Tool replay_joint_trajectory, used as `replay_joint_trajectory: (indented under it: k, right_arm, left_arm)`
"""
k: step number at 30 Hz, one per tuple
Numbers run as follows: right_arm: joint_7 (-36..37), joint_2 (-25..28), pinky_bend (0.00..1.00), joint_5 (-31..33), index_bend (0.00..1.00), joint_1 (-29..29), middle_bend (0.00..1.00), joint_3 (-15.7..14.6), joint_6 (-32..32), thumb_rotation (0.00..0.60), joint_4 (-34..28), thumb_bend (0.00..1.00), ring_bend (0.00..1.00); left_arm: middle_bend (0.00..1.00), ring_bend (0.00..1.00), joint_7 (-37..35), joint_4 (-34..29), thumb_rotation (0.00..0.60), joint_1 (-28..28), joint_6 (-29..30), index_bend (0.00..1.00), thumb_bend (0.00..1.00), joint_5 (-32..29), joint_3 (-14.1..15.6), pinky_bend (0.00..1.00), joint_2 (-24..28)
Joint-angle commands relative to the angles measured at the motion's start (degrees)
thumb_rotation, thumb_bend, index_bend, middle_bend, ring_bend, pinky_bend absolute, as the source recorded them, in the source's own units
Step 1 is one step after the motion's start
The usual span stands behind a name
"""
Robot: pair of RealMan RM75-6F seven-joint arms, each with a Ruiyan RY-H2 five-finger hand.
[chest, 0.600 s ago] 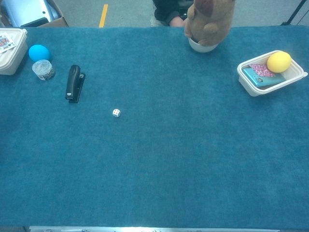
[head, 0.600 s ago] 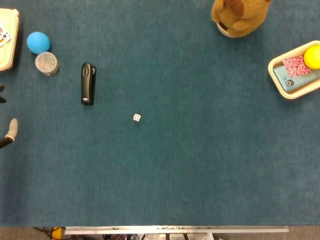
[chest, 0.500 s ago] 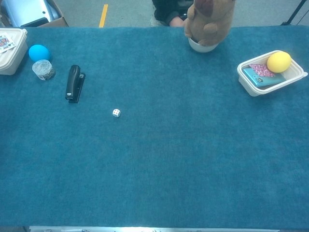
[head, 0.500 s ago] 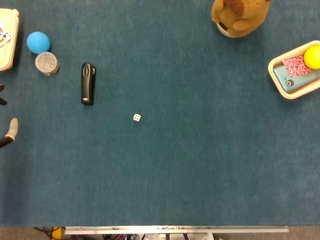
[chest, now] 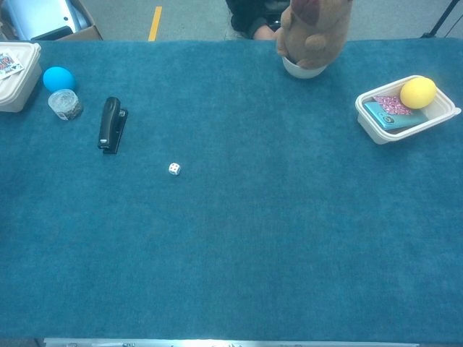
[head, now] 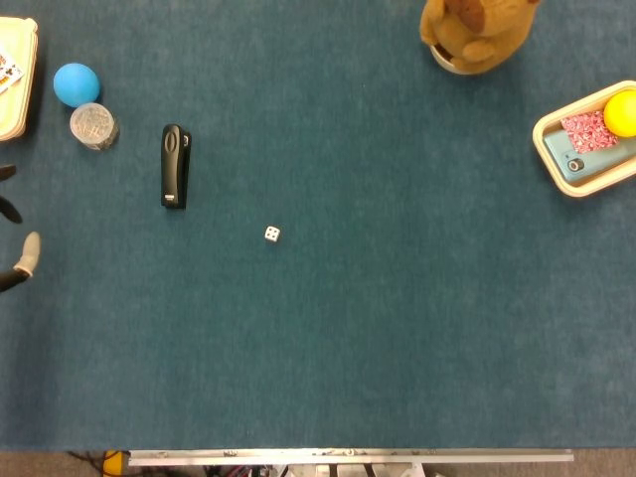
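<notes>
With only the left robot hand's spread, empty fingertips showing left of the black stapler, we should approach that stapler slowly, squarely over its length.

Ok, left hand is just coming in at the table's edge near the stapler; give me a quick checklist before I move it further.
1. Left hand visible: not ok, only fingertips show at the head view's left edge; absent from the chest view.
2. Left hand empty: cannot tell, most of it is out of frame.
3. Black stapler free: ok, lying flat, nothing touching it.
4. Clear jar and blue ball apart from the stapler: ok, but the two are close together.
5. White die out of the way: ok, alone on the blue cloth.
6. Right hand: cannot tell, not in either view.
</notes>
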Motion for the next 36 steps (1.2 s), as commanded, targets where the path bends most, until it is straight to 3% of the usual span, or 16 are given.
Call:
replay_joint_trajectory:
  k: [1,3,8,14,21,27,29,36]
  right_arm:
    - [0.1,-0.1,0.06,0.1,0.37,0.2,0.23,0.1,-0.2,0.6,0.1,0.29,0.01]
    - [0.2,-0.1,0.06,0.2,0.37,0.3,0.23,0.1,-0.4,0.6,0.2,0.29,0.01]
    - [0.2,-0.1,0.06,0.9,0.37,0.3,0.23,0.3,-0.6,0.6,0.5,0.29,0.01]
    - [-0.1,-0.1,0.06,1.8,0.37,0.5,0.23,0.4,-1.2,0.6,0.8,0.29,0.01]
    - [-0.5,-0.5,0.06,2.6,0.37,1.2,0.23,0.9,-2.4,0.6,1.0,0.29,0.01]
    - [-0.7,-0.7,0.06,3.0,0.37,1.7,0.23,1.1,-3.0,0.6,1.2,0.29,0.01]
    - [-0.6,-0.7,0.06,3.2,0.37,1.8,0.23,1.2,-3.2,0.6,1.3,0.29,0.01]
    - [-0.3,-0.6,0.06,3.8,0.37,2.0,0.23,1.5,-3.4,0.6,1.6,0.29,0.01]
  left_arm:
    - [0.56,0.44,-1.6,-0.3,0.599,-2.0,-2.8,0.17,0.36,1.6,0.0,0.6,1.1]
    - [0.64,0.51,-2.2,-0.4,0.6,-3.1,-4.2,0.17,0.36,2.4,-0.1,0.67,1.4]
    - [0.96,0.79,-1.3,-0.2,0.6,-6.7,-10.0,0.19,0.36,3.7,0.4,0.86,1.7]
    - [1.0,0.99,0.4,-1.4,0.6,-11.0,-19.1,0.2,0.36,3.8,2.5,1.0,2.1]
    - [1.0,1.0,2.4,-4.0,0.6,-15.3,-27.9,0.18,0.36,2.0,3.9,1.0,2.9]
    - [1.0,1.0,2.9,-5.0,0.595,-18.5,-33.3,0.11,0.36,0.9,4.5,1.0,2.9]
    - [1.0,1.0,3.4,-5.1,0.568,-19.6,-34.9,0.06,0.36,0.5,4.5,1.0,2.4]
    - [1.0,1.0,5.4,-5.0,0.504,-23.3,-40.1,0.04,0.36,-2.8,4.2,1.0,0.5]
